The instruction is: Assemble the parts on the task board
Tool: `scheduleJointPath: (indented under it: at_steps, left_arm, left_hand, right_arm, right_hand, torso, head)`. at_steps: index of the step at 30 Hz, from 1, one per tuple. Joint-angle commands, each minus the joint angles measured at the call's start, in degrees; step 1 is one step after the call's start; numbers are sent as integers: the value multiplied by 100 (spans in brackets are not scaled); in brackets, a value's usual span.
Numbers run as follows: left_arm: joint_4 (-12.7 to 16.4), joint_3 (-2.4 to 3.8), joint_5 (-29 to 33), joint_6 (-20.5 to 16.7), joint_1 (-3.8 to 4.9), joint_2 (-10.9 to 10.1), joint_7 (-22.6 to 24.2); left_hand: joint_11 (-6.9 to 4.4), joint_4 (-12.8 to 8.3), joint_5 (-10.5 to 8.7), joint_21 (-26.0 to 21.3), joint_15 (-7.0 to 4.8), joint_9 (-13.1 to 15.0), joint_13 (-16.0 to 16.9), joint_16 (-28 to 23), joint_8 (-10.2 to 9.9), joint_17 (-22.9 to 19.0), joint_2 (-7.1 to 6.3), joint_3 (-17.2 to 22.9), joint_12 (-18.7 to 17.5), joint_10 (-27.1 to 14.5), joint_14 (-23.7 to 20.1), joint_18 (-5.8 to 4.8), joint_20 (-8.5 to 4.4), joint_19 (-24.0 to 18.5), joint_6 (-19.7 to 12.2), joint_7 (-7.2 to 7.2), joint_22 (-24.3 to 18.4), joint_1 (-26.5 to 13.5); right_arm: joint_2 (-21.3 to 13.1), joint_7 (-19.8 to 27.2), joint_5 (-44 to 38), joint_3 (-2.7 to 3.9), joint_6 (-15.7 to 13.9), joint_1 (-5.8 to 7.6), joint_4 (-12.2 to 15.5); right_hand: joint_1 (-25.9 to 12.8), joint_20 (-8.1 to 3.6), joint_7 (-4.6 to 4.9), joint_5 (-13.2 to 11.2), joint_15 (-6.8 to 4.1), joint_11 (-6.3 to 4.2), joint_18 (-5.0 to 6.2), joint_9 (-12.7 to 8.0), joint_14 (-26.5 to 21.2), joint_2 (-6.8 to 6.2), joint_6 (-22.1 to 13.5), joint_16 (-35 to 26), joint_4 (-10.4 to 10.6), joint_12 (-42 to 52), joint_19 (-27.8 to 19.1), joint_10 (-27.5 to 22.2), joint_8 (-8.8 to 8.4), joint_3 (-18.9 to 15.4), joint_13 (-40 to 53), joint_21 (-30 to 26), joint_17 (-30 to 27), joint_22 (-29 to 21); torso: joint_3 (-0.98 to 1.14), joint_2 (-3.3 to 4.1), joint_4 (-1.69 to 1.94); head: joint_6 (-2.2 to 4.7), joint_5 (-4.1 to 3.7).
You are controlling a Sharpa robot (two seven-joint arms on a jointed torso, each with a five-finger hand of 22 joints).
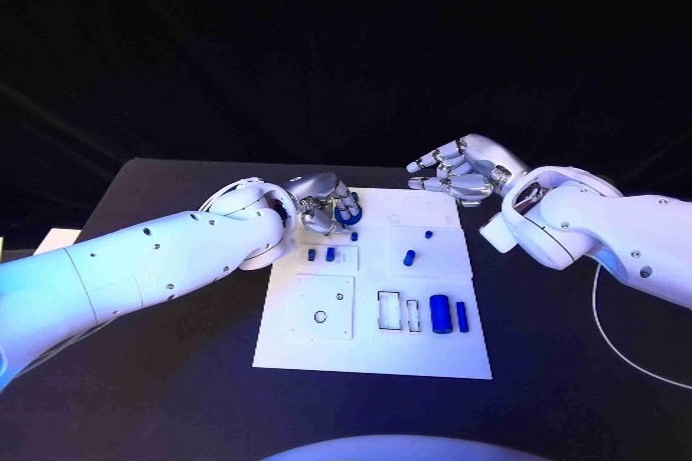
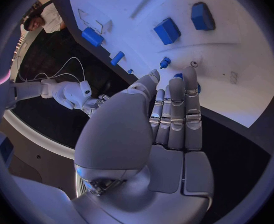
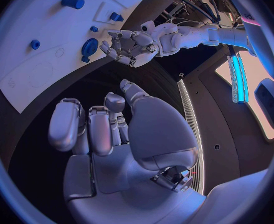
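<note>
1. The left hand is reaching over the far left corner of the task board. Its fingers are lying straight and pressed side by side, their tips hovering at a small blue part. Whether they are pinching that part or only touching it, I cannot tell.

2. The right hand is hanging above the dark surface just past the board's far right corner. Its fingers are loosely curled and apart, holding nothing.

3. Around the left hand, several small blue pegs are standing or lying near the board's middle, and another blue piece is lying a little to the right of them.

4. Nearer the robot, a large blue cylinder and a slim blue bar are lying beside an open rectangular slot, apparently not yet seated.

5. A square plate with small holes is sitting at the near left, with nothing standing in it.

6. Judging from this, the assembly is looking early: most parts are waiting loose and several recesses are still unfilled.
</note>
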Motion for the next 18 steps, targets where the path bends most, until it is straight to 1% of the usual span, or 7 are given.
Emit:
scheduleJointPath:
  at_steps: [1,4,8,10,12,14,18]
  left_arm:
    - [-90,-16,-784,178,-22,106,84]
    - [-156,-29,-975,246,-47,186,39]
    - [-236,-38,-1148,347,-69,274,-25]
    - [-256,-40,-1182,392,-74,296,-56]
    - [-275,-41,-1208,438,-77,320,-90]
    - [-293,-42,-1228,484,-80,347,-137]
    - [-315,-42,-1244,537,-82,385,-213]
  left_hand:
    - [9,34,-27,18,-4,-62,-91,119,-50,58,7,-32,-59,-9,73,16,-2,70,64,-1,-11,-94]
    - [-5,34,-46,33,-24,-130,-178,430,-108,307,5,-69,-90,-40,257,21,-16,167,102,-17,-12,-131]
    - [-33,35,-49,151,-58,-229,-301,1209,-180,986,43,-91,-79,30,704,17,-48,417,204,-35,53,-162]
    - [-42,39,-50,193,-69,-263,-346,1398,-202,1140,49,-97,-79,54,798,15,-60,485,244,-41,84,-177]
    - [-52,39,-50,482,-75,-299,-397,1681,-223,1394,59,-95,-74,97,951,-27,-71,640,300,-46,298,-186]
    - [-67,39,-47,1104,-91,-345,-467,2013,-251,1699,69,-80,-72,168,1128,-121,-87,880,371,-55,764,-193]
    - [-84,30,-46,1858,-107,-394,-549,2404,-275,2089,87,-28,-74,295,1337,-237,-101,1132,472,-58,1335,-180]
  right_arm:
    - [9,41,1,1,66,-2,1]
    - [13,50,-27,1,57,-2,1]
    - [18,57,-84,1,52,-2,-2]
    - [21,58,-94,1,51,-2,-3]
    - [22,59,-100,1,51,-2,-4]
    - [25,59,-103,1,52,-2,-4]
    - [32,58,-106,1,55,-2,-3]
  right_hand:
    - [5,-13,6,17,11,17,-30,1,270,22,26,-29,36,-20,-34,-34,33,3,2,-22,-3,-5]
    - [5,-13,6,17,11,17,-30,1,270,22,26,-29,36,-20,-34,-34,33,3,2,-22,-3,-5]
    - [8,-13,6,24,12,17,-30,1,268,29,25,-35,39,-23,-34,-36,32,9,-1,-22,-10,-5]
    - [8,-13,6,25,12,17,-30,1,268,29,25,-35,39,-23,-34,-36,32,10,-1,-23,-10,-6]
    - [8,-13,6,27,12,17,-30,1,268,30,25,-36,40,-22,-35,-35,32,11,0,-24,-11,-8]
    - [8,-13,6,27,12,17,-30,1,268,30,25,-36,40,-22,-35,-35,32,11,0,-24,-11,-8]
    - [8,-13,6,27,12,17,-30,1,268,30,25,-36,40,-22,-35,-35,32,11,0,-24,-11,-8]
  torso:
    - [2,1,3]
    - [2,2,-5]
    - [3,1,-11]
    - [5,2,-11]
    - [6,3,-8]
    - [2,1,4]
    - [0,0,6]
  head:
    - [10,-1]
    - [5,-3]
    - [-1,-14]
    - [-6,-19]
    - [-9,-27]
    - [-13,-38]
    - [-20,-40]
